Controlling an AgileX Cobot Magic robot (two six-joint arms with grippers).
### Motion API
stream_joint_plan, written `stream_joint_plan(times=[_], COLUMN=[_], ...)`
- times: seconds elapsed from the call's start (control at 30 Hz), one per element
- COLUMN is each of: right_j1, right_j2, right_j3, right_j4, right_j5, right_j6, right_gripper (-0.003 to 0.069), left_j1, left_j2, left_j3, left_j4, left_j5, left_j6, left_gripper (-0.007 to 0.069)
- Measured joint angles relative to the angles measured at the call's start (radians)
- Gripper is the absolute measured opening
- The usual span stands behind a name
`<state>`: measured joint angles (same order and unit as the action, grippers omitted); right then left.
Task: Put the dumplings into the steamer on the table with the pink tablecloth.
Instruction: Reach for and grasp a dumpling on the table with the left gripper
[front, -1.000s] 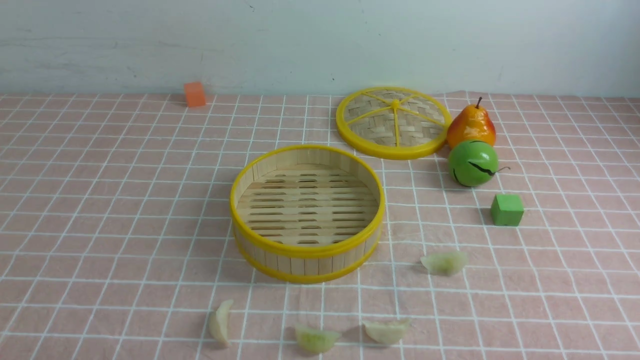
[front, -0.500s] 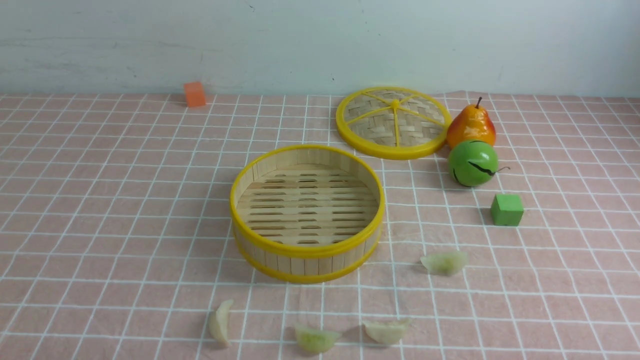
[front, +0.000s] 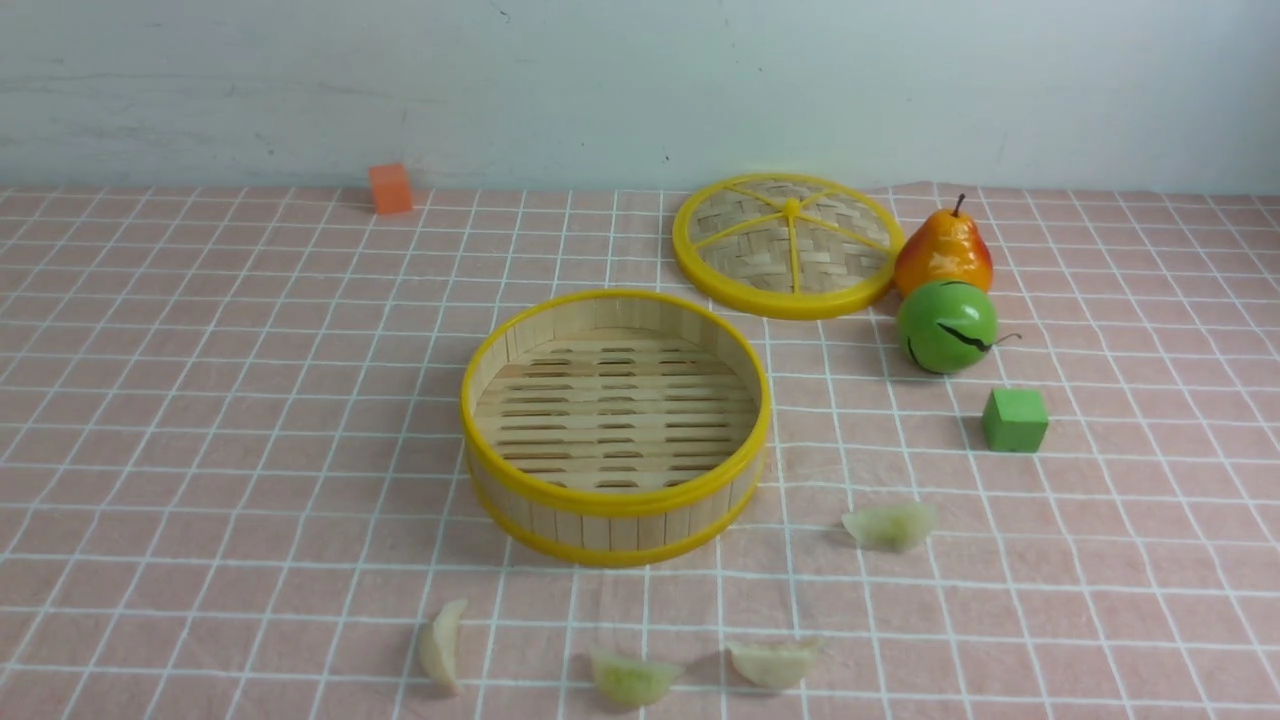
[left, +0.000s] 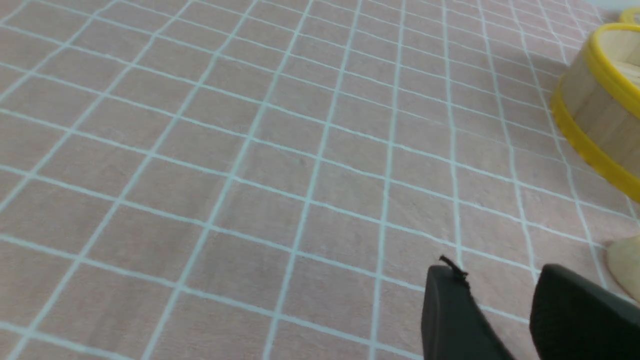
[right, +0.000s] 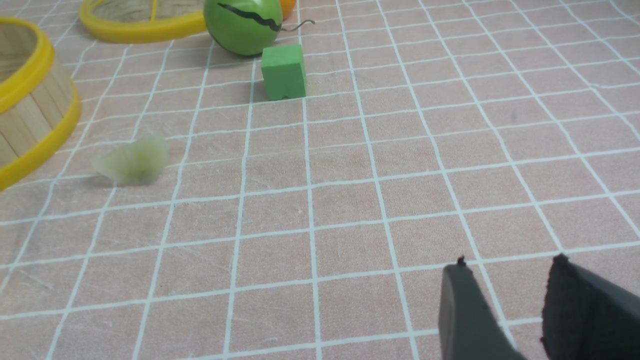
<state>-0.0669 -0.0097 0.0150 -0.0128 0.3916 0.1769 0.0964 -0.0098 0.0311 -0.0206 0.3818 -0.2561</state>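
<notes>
Left wrist view puts the left gripper (left: 497, 272) low over bare cloth (left: 250, 175). Its jaws stand part-way apart with nothing between them, and one dumpling (left: 622, 265) lies near it at the picture's edge. The right wrist view shows the right gripper (right: 507, 265) in the same state, jaws parted and empty above the cloth. It is well apart from the dumpling (right: 132, 161) that lies beside the steamer (right: 30, 115). Neither arm reaches into the front view.

Nearest on the table (front: 150, 600), three dumplings lie in a loose row: a left one (front: 441, 645), a middle one (front: 630, 678) and a right one (front: 775, 662). A fourth (front: 890, 525) sits farther in, to the right of the steamer (front: 612, 502) but not touching it. The steamer stands mid-table, its slatted floor bare.

Beyond it on the right come a green cube (front: 1014, 420), a green fruit (front: 946, 326) and a pear (front: 942, 250). The lid (front: 785, 245) lies flat beside the pear, and an orange cube (front: 389, 188) sits far back on the left.

As I judge it, no part of the task is done. All four dumplings are on the cloth and none is in the steamer. With the lid off, the steamer is ready to take them, so four picks and placements are left.
</notes>
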Motion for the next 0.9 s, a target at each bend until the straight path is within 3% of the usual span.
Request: stream_joint_plan(times=[0.17, 0.33, 0.7, 0.8, 0.9], right_j1=[0.000, 0.000, 0.000, 0.000, 0.000], right_j2=[0.000, 0.000, 0.000, 0.000, 0.000], right_j3=[0.000, 0.000, 0.000, 0.000, 0.000], right_j4=[-0.001, -0.001, -0.031, -0.039, -0.044], right_j5=[0.000, 0.000, -0.001, -0.002, -0.002], right_j6=[0.000, 0.000, 0.000, 0.000, 0.000], right_gripper=[0.0239, 0.0239, 0.0239, 0.0239, 0.0239], left_j1=[0.137, 0.198, 0.196, 0.147, 0.018], left_j2=[0.000, 0.000, 0.000, 0.000, 0.000], left_j3=[0.000, 0.000, 0.000, 0.000, 0.000], left_j4=[0.000, 0.000, 0.000, 0.000, 0.000], left_j5=[-0.001, -0.001, -0.001, -0.001, -0.001], left_j6=[0.000, 0.000, 0.000, 0.000, 0.000], left_gripper=[0.0237, 0.0237, 0.0237, 0.0237, 0.0237])
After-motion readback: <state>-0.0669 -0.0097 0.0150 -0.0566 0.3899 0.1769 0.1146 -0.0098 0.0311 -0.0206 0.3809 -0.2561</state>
